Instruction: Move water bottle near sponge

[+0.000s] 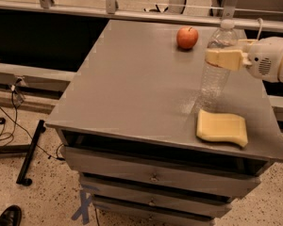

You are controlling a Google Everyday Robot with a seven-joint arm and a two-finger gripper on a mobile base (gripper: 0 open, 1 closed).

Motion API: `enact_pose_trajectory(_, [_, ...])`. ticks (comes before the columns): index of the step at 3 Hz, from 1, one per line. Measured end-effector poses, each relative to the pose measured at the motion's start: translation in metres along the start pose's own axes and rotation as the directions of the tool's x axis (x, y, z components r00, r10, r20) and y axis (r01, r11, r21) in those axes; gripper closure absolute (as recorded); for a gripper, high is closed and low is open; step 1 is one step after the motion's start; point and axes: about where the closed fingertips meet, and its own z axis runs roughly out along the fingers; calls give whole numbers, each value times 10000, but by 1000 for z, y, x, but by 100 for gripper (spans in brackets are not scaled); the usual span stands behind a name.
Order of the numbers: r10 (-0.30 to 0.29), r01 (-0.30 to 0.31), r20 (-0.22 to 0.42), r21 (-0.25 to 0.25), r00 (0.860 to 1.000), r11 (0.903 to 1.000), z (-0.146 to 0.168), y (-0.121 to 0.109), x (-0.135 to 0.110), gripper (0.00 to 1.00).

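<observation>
Gripper, at right of frame, clamps the water bottle near its shoulder, base just above the sponge at lower right. Advised: lower vertically, release only once the base sits flat.

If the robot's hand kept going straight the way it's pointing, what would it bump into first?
The gripper points left and is shut on the water bottle, which would go along. Beyond it the way over the table looks free; the apple seems farther back, though depth is unclear.
</observation>
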Motion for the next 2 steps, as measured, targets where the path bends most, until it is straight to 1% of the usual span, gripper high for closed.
enact_pose_trajectory(1, [30,-34,159,277,9999,9996,-22,-3,2,100])
enact_pose_trajectory(2, [-42,33,376,229,9993,9997,-33,3,12,100])
